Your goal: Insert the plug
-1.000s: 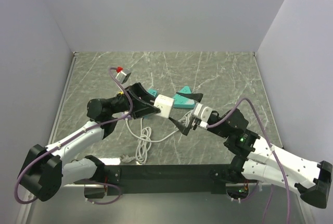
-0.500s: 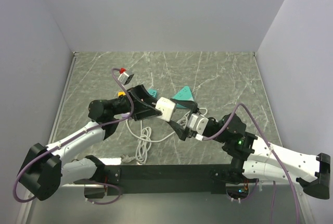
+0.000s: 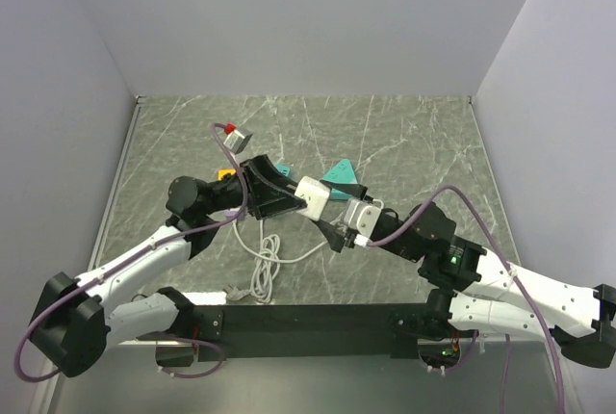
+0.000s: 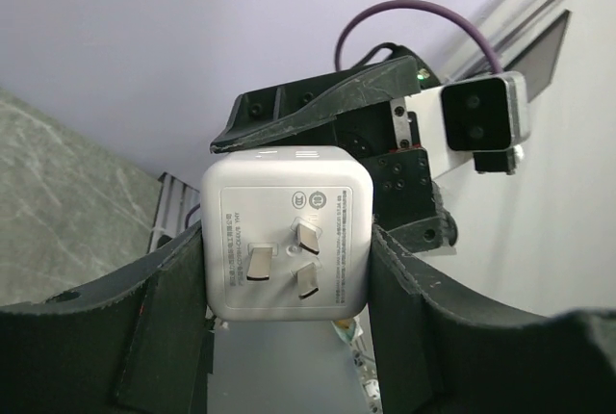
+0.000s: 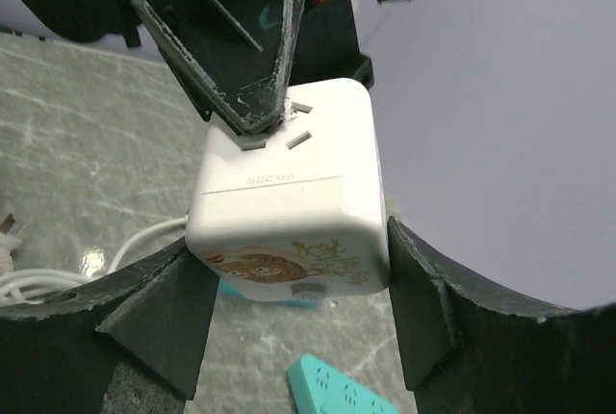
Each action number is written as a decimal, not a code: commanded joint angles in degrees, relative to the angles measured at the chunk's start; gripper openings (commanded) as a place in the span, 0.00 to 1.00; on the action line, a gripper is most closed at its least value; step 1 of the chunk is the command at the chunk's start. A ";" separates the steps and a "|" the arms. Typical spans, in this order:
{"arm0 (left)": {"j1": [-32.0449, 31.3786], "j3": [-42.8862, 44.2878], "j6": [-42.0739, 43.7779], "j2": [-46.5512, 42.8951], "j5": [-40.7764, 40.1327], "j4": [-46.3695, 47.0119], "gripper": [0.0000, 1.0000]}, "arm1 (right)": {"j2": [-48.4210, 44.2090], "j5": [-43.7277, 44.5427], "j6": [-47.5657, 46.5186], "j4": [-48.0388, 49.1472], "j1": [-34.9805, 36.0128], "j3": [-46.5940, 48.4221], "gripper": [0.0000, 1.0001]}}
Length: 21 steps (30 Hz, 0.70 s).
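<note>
The marbled counter point(image 3: 414, 135) carries everything the job needs, yet nothing on it is connected. Above its middle the two arms meet over one object. The left gripper point(image 4: 287, 279) is clamped on the white cube plug point(image 3: 311, 197), with its fingers flat against two opposite sides. The right gripper point(image 5: 289, 245) flanks the same cube, and its fingers appear pressed against the other pair of sides, so it looks clenched on the plug too. The cube hangs in the air between them, well clear of the counter.

The teal power strip point(image 3: 339, 173) lies flat just beyond the grippers, its holes unoccupied where they show. A loose white cable point(image 3: 260, 265) lies coiled nearer the arm bases, and it is attached to nothing that can be seen.

The plug's three metal prongs point(image 4: 308, 236) are bare and face the left wrist camera, not the strip.

The pickup looks done and the moment reads as a hand-over. Turning the prongs down, lining them up with a socket and pressing in remain.
</note>
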 commanded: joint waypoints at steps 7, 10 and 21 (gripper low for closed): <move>-0.02 4.00 20.58 -4.62 -14.01 -22.01 0.66 | -1.05 5.97 7.65 -0.95 1.03 6.72 0.00; 0.16 3.38 20.06 -4.54 -13.49 -20.61 0.63 | -0.96 6.23 8.01 -0.42 1.04 6.55 0.00; 0.42 3.29 21.20 -3.56 -13.48 -21.22 0.81 | 0.71 6.15 8.44 -0.60 1.03 8.30 0.00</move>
